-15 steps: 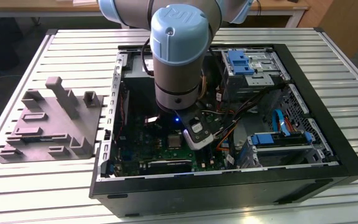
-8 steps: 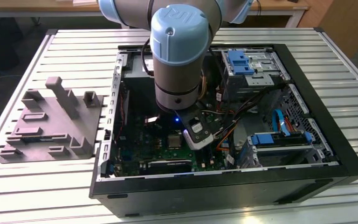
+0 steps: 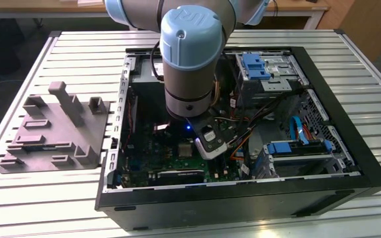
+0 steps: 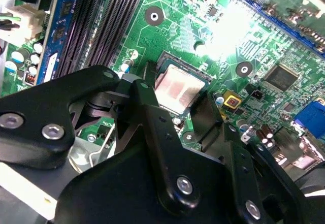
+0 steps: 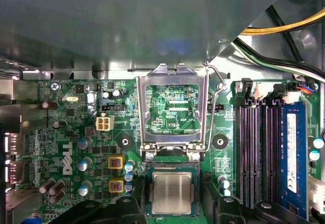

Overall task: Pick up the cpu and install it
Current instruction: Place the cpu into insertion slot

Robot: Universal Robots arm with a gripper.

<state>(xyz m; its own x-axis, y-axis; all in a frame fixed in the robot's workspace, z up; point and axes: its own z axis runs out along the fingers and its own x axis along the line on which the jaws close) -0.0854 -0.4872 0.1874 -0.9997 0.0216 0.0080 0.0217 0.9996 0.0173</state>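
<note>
Pincer [image 4: 176, 96] is down inside the computer case [image 3: 243, 203], spread apart. The cpu [image 5: 171, 192] lies flat in its socket on the motherboard [image 5: 76, 132], right between the pincer's fingers [image 4: 152, 120], one finger on each side (can't tell if either touches it). Just beyond the fingertips the socket's metal load frame [image 5: 172, 76] stands flipped open. Memory slots [image 5: 259, 153] run just beside the pincer. Grey moulded tray [image 3: 51, 134] sits on the worktop [image 3: 38, 198], well apart from the pincer, outside the case.
</note>
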